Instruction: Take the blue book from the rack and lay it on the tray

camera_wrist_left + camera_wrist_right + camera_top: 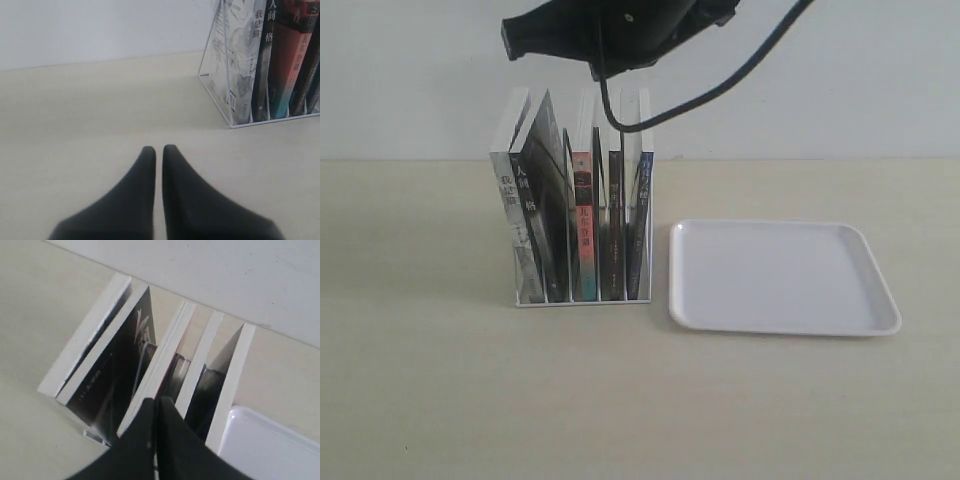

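Observation:
The white wire rack (519,296) stands left of centre with several upright books. The blue book (639,215) is the rightmost one, nearest the tray (785,278), which lies flat and bare to its right. My right arm (610,32) hangs over the rack's top. In the right wrist view my right gripper (156,400) is shut and empty above the tops of the middle books. The blue book's white top edge (236,374) is two books over, beside the tray (272,445). My left gripper (159,148) is shut and empty low over the table, short of the rack (214,75).
Besides the blue one, the rack holds black-spined books (533,225) and one with a pink-to-teal spine (583,225). A cable (720,90) droops from the right arm in front of the book tops. A white wall stands behind the beige table (440,380).

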